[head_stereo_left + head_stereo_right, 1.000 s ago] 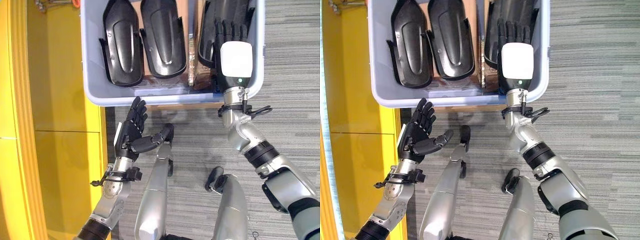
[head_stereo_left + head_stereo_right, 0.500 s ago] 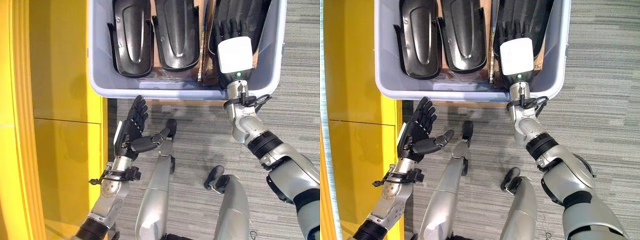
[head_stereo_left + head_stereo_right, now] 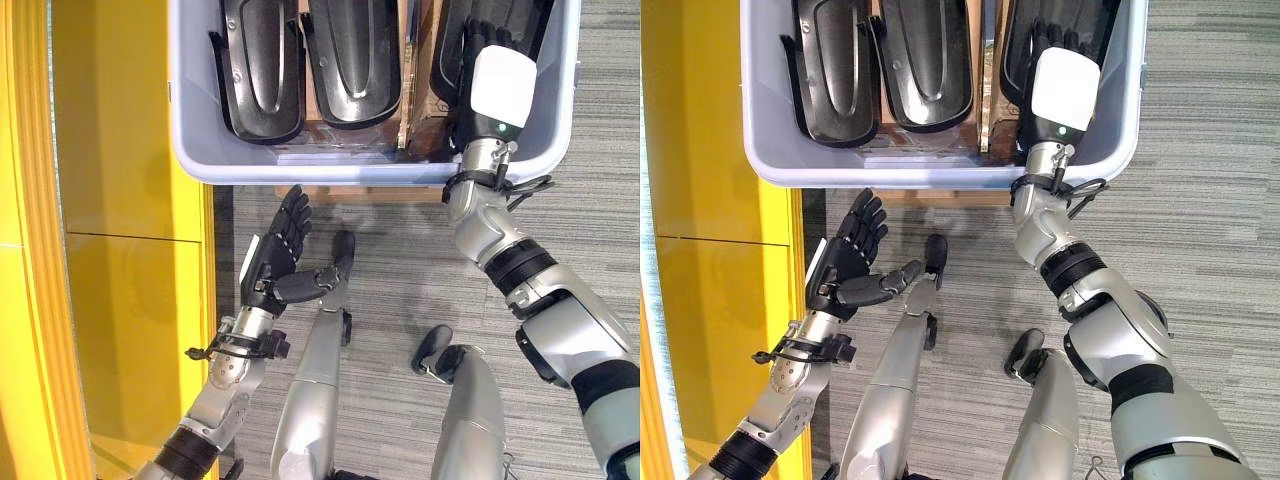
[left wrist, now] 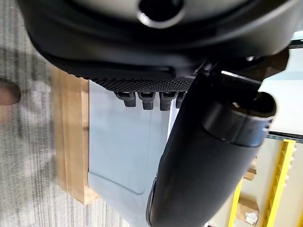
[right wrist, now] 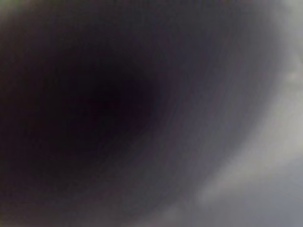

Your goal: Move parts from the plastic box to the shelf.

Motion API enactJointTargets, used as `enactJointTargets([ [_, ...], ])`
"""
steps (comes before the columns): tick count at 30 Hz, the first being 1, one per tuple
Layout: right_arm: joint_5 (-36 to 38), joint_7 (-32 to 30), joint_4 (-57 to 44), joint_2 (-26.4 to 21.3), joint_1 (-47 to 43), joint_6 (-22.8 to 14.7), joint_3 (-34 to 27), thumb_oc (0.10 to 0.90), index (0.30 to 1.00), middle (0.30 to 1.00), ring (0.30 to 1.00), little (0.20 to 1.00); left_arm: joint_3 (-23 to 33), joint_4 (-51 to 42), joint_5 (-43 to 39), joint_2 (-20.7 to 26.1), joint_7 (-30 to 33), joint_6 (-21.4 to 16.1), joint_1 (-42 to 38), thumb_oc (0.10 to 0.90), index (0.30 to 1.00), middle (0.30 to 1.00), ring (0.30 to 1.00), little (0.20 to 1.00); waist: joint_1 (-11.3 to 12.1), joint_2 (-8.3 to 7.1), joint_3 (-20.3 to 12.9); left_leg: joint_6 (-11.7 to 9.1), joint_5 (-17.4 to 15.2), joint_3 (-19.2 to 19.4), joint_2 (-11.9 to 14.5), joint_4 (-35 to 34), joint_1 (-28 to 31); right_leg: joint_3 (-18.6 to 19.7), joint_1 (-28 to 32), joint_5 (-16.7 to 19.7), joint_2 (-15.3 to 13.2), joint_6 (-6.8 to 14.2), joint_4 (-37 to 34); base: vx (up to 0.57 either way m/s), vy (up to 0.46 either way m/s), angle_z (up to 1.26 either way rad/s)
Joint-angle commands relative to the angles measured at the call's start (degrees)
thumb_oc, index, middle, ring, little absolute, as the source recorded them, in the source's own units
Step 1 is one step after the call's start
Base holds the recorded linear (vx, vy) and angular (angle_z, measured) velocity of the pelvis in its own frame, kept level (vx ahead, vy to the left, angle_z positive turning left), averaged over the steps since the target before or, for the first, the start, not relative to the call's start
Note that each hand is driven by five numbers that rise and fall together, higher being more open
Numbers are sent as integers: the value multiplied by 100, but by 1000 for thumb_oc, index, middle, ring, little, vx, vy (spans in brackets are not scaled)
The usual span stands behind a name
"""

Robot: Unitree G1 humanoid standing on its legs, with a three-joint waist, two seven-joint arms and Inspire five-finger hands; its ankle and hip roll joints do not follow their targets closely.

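The grey plastic box (image 3: 190,150) holds three black moulded shell parts: one on the left (image 3: 262,70), one in the middle (image 3: 350,60) and one on the right (image 3: 450,50). My right hand (image 3: 500,85), with its white back cover up, reaches over the box's near wall and lies on the right part. My left hand (image 3: 275,265) is open, palm facing right and holding nothing. It hovers over the carpet just below the box's near wall (image 4: 123,142), beside the yellow shelf (image 3: 120,200).
A cardboard divider (image 3: 408,70) stands between the middle and right parts. The box rests on a wooden board (image 3: 370,192), also seen as the wooden board (image 4: 71,142) in the left wrist view. Striped grey carpet (image 3: 590,220) lies to the right of the box.
The camera has shifted, so the box sits differently in the picture. My right hand stays on the right part and now leans a little to the right. The left hand stays open.
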Motion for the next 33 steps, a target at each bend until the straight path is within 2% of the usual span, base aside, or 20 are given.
enactJointTargets([
  [1, 1473, 1082, 1328, 80, 768, 178, -165, 400, 300, 300, 300, 300, -49, -496, 90, -63, 15, -378, -375, 900, 1000, 1000, 1000, 1000, 256, 472, 187, 404, -990, 450, -394, 621, -101, -155, -65, 299, 205, -222, 340, -37, -19, 4],
  [3, 1526, 1101, 1396, 56, 795, 113, -176, 400, 300, 300, 300, 300, -73, -495, 80, -52, 13, -393, -393, 900, 1000, 1000, 1000, 1000, 247, 486, 187, 408, -993, 458, -393, 624, -84, -153, -59, 292, 196, -225, 355, -55, -31, 4],
  [4, 1441, 1124, 1503, 32, 804, -78, -196, 400, 300, 300, 300, 300, -98, -442, 34, -45, -41, -472, -431, 900, 1000, 1000, 1000, 1000, 228, 496, 187, 413, -1013, 469, -397, 631, -13, -154, 7, 287, 186, -231, 351, -90, -54, 9],
  [6, 1271, 1161, 1518, 24, 817, -190, -202, 400, 300, 300, 300, 300, -98, -406, 12, -41, -83, -504, -468, 900, 1000, 1000, 1000, 1000, 206, 476, 187, 411, -1028, 482, -393, 603, 121, -176, 142, 293, 185, -223, 303, -83, -56, 7],
  [10, 942, 1230, 1433, 42, 1063, -315, -122, 400, 300, 300, 300, 300, -44, -315, 58, -65, -37, -518, -520, 900, 1000, 1000, 1000, 1000, 99, 352, 187, 360, -1039, 526, -327, 530, 525, -190, 587, 290, 236, -213, 126, -71, -57, -1],
  [14, 437, 1027, 1370, 99, 1248, -443, 31, 400, 300, 300, 300, 300, -27, -146, 55, -110, -33, -596, -553, 900, 1000, 1000, 1000, 1000, 9, 274, 187, 323, -1043, 559, -254, 491, 844, -169, 926, 260, 294, -229, 11, -37, -26, -2],
  [17, 374, 837, 1357, 125, 1282, -515, 106, 400, 300, 300, 300, 300, -29, -63, -28, -116, -106, -631, -576, 900, 1000, 1000, 1000, 1000, -13, 244, 187, 317, -1058, 562, -233, 467, 1046, -175, 1133, 257, 294, -228, -67, -35, -41, -4],
  [18, 43, 598, 1210, 93, 1304, -538, 193, 400, 300, 300, 300, 300, 10, 58, -137, -109, -117, -745, -611, 900, 1000, 1000, 1000, 1000, -58, 145, 187, 321, -1117, 550, -202, 461, 1412, -180, 1540, 275, 273, -202, -217, -43, -71, 0],
  [22, 29, 384, 1011, 23, 1390, -636, 256, 400, 300, 300, 300, 300, 104, 166, -47, -140, -127, -714, -661, 900, 1000, 1000, 1000, 1000, -125, 0, 187, 310, -1178, 523, -171, 453, 1858, -183, 2039, 308, 261, -172, -452, -19, -52, -1],
  [28, 203, -121, 235, -268, 1531, -987, -4, 400, 300, 300, 300, 300, 308, 195, 135, -156, -126, -598, -662, 900, 1000, 1000, 1000, 1000, -284, -203, 187, 263, -1206, 480, -83, 283, 2722, -151, 2919, 354, 324, -173, -862, 7, -15, -6],
  [29, 145, -172, 116, -324, 1525, -1071, -93, 400, 300, 300, 300, 300, 356, 200, 124, -154, -150, -557, -665, 900, 1000, 1000, 1000, 1000, -308, -223, 187, 248, -1198, 480, -64, 235, 2855, -145, 3052, 364, 339, -173, -932, -29, 17, -4],
  [30, -224, -538, -358, -512, 1524, -1302, -273, 400, 300, 300, 300, 300, 443, 212, 109, -158, -187, -526, -665, 900, 1000, 1000, 1000, 1000, -358, -209, 187, 250, -1036, 517, 69, 59, 3108, -193, 3327, 525, 410, -203, -1185, 0, 0, 0],
  [33, -422, -760, -1281, -717, 1749, -1346, -596, 400, 300, 300, 300, 300, 588, 253, -62, -235, -206, -451, -579, 900, 1000, 1000, 1000, 1000, -488, -317, -42, 194, -1009, 571, 185, -116, 3408, -168, 3663, 591, 439, -173, -1502, 26, 17, -6],
])
